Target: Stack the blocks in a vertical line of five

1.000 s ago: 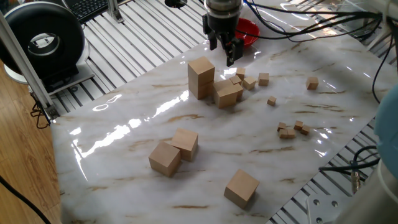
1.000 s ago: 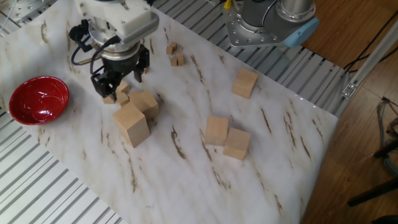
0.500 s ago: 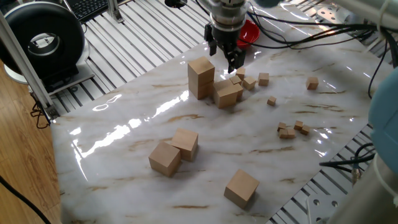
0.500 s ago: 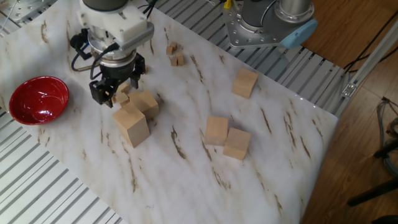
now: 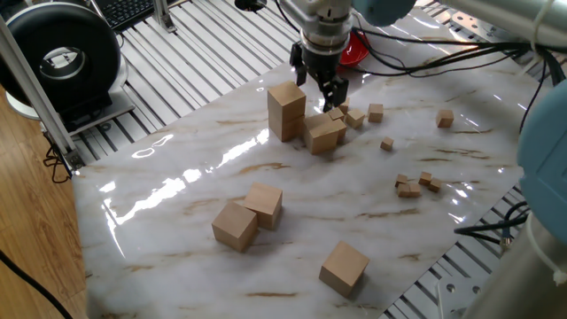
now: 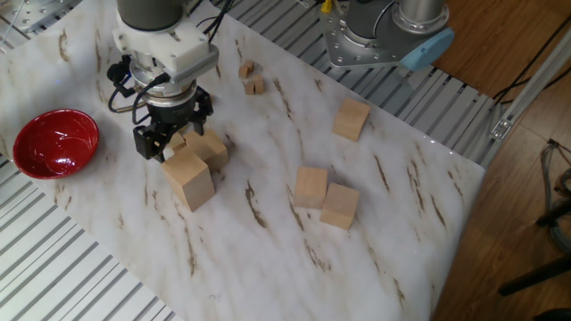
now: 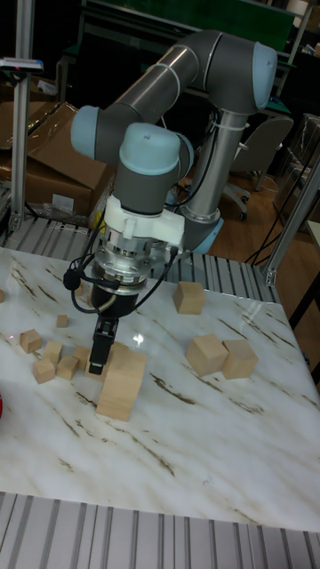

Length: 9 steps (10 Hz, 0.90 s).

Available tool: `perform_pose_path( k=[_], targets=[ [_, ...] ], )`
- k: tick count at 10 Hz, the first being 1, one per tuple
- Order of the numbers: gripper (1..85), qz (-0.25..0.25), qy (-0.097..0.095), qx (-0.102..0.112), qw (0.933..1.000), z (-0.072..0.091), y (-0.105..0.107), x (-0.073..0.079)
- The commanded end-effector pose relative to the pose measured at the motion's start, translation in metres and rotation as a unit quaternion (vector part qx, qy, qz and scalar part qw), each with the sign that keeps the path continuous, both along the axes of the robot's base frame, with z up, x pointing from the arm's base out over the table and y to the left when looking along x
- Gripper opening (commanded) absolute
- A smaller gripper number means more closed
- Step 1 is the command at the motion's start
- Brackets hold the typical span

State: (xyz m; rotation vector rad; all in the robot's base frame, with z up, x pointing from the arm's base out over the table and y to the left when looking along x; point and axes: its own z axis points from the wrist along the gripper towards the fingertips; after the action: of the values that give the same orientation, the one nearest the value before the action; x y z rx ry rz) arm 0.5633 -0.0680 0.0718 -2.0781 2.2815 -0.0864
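Note:
A stack of two tan blocks (image 5: 286,111) (image 6: 188,177) (image 7: 122,384) stands on the marble table. A single block (image 5: 324,135) (image 6: 209,146) leans against small cubes right beside it. Two blocks (image 5: 263,203) (image 5: 236,224) sit side by side nearer the front, seen also as a pair (image 6: 310,186) (image 6: 340,205) (image 7: 205,353) (image 7: 238,358). Another block (image 5: 344,267) (image 6: 351,119) (image 7: 188,297) lies alone. My gripper (image 5: 320,83) (image 6: 170,136) hangs open and empty just behind the stack, above the single block.
Several tiny wooden cubes (image 5: 354,118) (image 5: 416,184) (image 6: 252,78) (image 7: 43,366) are scattered around. A red bowl (image 5: 355,42) (image 6: 53,143) sits at the table's edge behind the gripper. Cables trail over the far side.
The gripper has come lower and shifted slightly toward the stack and single block, staying open. No block has moved.

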Motion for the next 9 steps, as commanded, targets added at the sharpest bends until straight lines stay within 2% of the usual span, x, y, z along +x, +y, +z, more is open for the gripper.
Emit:
perform_pose_path(
  k=[1,5,6,7,9],
  targets=[
    [85.0,-0.044,0.024,0.033,0.9982,-0.004,0.012,-0.014],
    [85.0,-0.041,0.016,0.027,0.9986,-0.016,0.006,-0.012],
    [85.0,-0.05,0.024,0.03,0.998,-0.021,0.007,-0.017],
    [85.0,-0.062,0.031,0.041,0.9967,-0.024,0.012,-0.023],
    [84.3,-0.069,0.033,0.052,0.9957,-0.026,0.013,-0.034]
  ],
)
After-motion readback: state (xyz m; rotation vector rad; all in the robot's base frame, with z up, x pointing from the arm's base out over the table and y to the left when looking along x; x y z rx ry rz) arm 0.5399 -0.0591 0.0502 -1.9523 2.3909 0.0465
